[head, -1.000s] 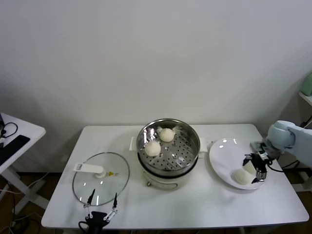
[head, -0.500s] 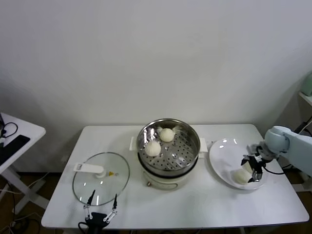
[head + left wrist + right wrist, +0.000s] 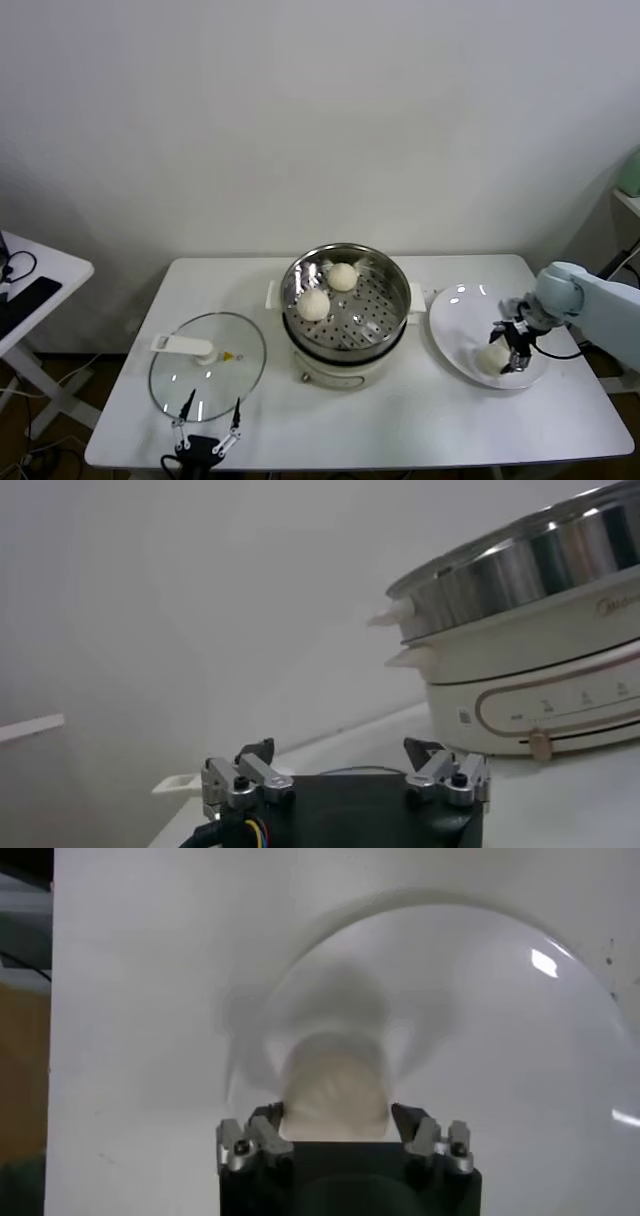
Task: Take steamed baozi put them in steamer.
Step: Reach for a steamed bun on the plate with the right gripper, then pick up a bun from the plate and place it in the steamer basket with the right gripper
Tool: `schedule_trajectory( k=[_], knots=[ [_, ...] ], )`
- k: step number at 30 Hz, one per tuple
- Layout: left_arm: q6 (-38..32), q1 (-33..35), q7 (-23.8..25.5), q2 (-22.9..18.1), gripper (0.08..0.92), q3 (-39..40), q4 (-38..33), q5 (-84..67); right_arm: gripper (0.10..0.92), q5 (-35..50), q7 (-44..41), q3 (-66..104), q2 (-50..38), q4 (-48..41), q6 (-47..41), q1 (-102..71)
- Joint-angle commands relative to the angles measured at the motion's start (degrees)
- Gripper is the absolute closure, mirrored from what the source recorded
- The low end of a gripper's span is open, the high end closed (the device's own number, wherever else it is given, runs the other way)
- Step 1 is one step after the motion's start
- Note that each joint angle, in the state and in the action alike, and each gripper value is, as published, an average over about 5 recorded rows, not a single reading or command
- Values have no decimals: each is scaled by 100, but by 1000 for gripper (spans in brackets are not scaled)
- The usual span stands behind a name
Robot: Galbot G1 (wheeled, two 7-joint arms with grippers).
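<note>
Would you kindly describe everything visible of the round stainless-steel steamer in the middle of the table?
The round shiny stainless-steel steamer basket sits upright on a cream-white electric pot base with small side handles, at the middle of the white table. Its flat bottom is perforated with rows of holes and it stands uncovered. Two small cream-white domed baozi rest inside, toward the far left. Neither gripper touches it. The left wrist view shows its polished wall above the base.
</note>
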Motion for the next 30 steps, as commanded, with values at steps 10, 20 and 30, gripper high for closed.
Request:
schedule_trajectory(
  k=[10,20,30],
  knots=[
    [-17,-8,-3,7,177,-16,3,1,392,204,-255,-585,-166,267,283,921],
    [-10,18,-6,-11,177,-24,-21,39,398,973,-566,-2403,185,871,1366,4077],
    [-2,-3,-15,-47,177,-6,14,71,397,1364,-740,-1882,1113,2090,2061,5159]
  ],
)
